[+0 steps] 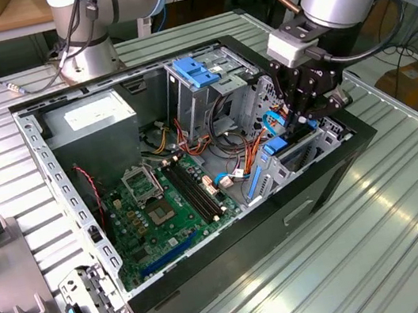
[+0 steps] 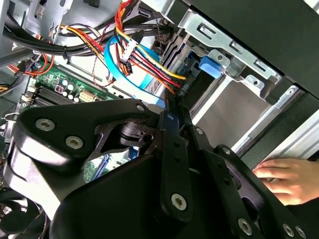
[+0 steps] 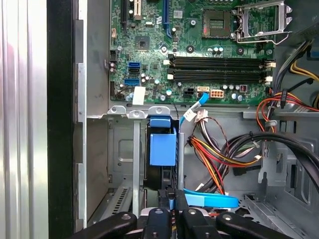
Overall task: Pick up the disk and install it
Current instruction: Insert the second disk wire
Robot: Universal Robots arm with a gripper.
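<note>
Black end effector linkage fills the foreground in both wrist views. Fingers narrow, pinched on the blue-railed edge of the disk. The disk stands on edge in the drive bay at the front corner of the open computer case, beside the motherboard. Coloured cables lie just beside it. A person's hand is beyond the case rim. The case lies on the ribbed bench.

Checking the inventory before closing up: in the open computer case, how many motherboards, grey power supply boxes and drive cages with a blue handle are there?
Motherboard: 1
Grey power supply box: 1
Drive cage with blue handle: 1
Total: 3
</note>
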